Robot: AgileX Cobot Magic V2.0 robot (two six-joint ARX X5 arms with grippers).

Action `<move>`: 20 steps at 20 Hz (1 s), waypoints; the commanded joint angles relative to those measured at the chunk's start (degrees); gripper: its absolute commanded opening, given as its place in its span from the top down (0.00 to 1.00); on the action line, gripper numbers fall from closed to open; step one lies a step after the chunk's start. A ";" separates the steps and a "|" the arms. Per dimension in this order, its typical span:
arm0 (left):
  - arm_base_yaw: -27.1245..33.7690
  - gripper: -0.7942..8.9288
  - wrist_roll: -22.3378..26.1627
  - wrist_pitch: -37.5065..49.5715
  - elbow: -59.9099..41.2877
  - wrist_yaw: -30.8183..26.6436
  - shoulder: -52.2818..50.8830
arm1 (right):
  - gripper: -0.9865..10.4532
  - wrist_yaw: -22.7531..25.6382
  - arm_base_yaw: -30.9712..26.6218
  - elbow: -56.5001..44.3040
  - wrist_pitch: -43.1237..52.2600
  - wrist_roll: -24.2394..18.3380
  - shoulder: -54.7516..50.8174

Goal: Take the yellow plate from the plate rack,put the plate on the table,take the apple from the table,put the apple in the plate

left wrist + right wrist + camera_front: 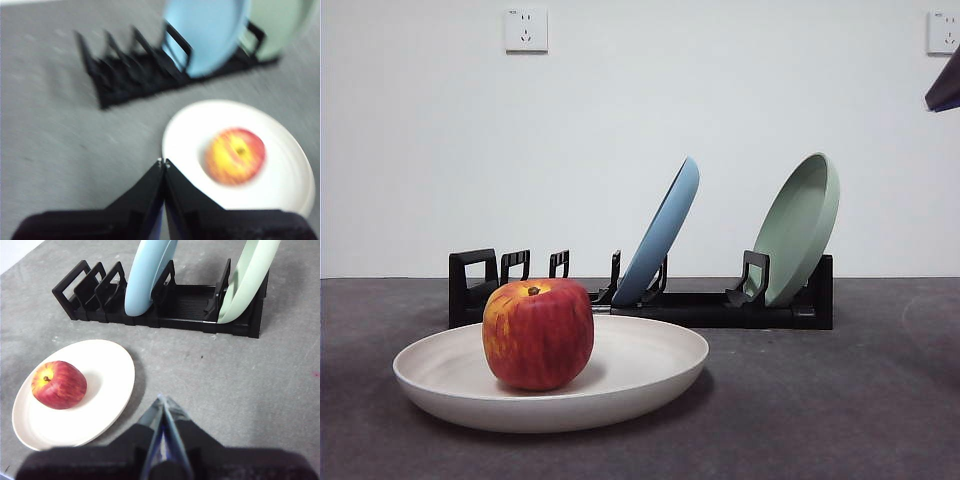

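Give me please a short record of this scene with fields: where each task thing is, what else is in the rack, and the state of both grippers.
apple: upright inside the yellow plate, stem up
yellow plate: flat on the table, in front of the plate rack
plate rack: holds a light blue plate and a sage green plate, both leaning
left gripper: shut, empty, above the table near the yellow plate
right gripper: shut, empty, clear of the plate
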 commanded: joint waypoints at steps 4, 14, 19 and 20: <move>14.47 0.92 3.69 5.90 -0.76 0.11 -7.08 | 0.91 0.15 0.02 -0.46 0.31 0.61 -0.11; 26.62 0.92 9.46 24.41 -22.38 10.47 -18.08 | 0.91 0.15 0.02 -0.46 0.28 0.61 -0.11; 27.58 0.92 7.19 22.16 -26.60 10.34 -21.70 | 0.91 0.15 0.02 -0.46 0.28 0.61 -0.11; 27.76 0.92 7.10 20.90 -26.60 10.23 -21.70 | 0.91 0.15 0.02 -0.46 0.28 0.61 -0.09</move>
